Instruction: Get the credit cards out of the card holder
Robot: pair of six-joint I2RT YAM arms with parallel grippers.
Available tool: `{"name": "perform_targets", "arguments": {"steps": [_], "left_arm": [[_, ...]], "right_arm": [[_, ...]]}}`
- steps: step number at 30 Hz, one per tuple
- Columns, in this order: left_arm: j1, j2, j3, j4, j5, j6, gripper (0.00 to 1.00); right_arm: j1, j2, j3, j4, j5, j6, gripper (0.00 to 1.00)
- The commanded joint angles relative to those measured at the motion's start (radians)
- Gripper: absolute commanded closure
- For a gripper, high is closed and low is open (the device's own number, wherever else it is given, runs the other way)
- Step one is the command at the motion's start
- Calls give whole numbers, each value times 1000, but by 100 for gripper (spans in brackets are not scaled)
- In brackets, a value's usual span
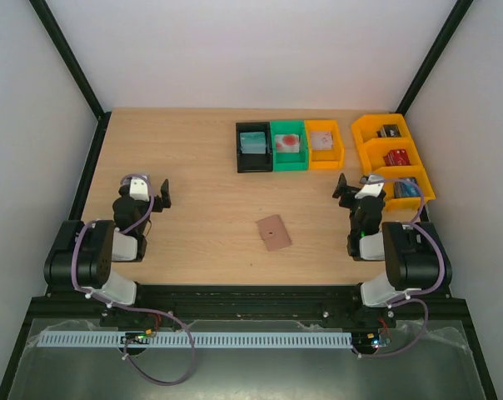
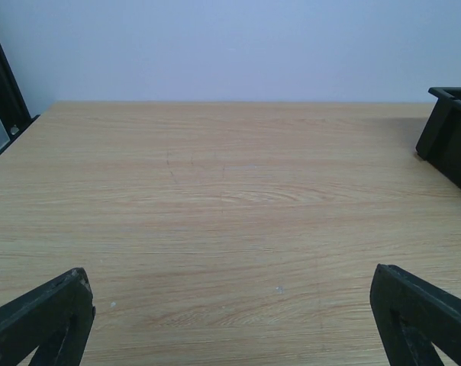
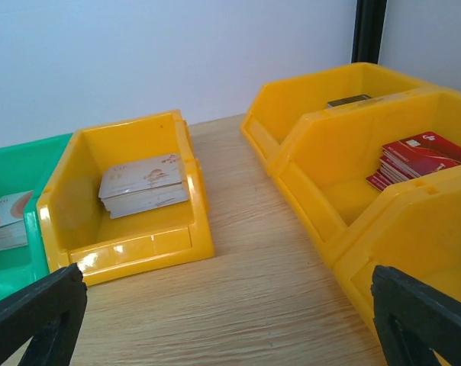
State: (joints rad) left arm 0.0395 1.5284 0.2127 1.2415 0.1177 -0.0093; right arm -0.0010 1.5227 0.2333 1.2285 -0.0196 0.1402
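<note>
The card holder (image 1: 274, 232) lies folded shut on the table, pinkish-tan with a tiny dark dot, at the middle front between the two arms. No credit cards show outside it. My left gripper (image 1: 143, 193) is open and empty at the left, well away from the holder; in the left wrist view its fingertips (image 2: 47, 313) stand wide apart over bare wood. My right gripper (image 1: 364, 192) is open and empty at the right, by the orange bins; its fingertips (image 3: 421, 313) stand wide apart. The holder is out of both wrist views.
A black bin (image 1: 253, 147), a green bin (image 1: 288, 145) and an orange bin (image 1: 324, 143) stand in a row at the back, each with a stack of cards. Three joined orange bins (image 1: 391, 158) at the right hold black, red and blue cards.
</note>
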Motion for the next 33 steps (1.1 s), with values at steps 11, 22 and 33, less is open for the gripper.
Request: {"name": "perform_targets", "arguments": {"steps": [11, 22, 33], "left_arm": [[4, -29, 46, -1, 9, -14, 0], [82, -197, 707, -1222, 310, 130, 0], [82, -319, 867, -1727, 473, 299, 1]], "right_arm": [[1, -205, 393, -670, -480, 305, 8], [254, -194, 490, -1360, -445, 229, 24], [411, -4, 492, -1499, -520, 152, 40]]}}
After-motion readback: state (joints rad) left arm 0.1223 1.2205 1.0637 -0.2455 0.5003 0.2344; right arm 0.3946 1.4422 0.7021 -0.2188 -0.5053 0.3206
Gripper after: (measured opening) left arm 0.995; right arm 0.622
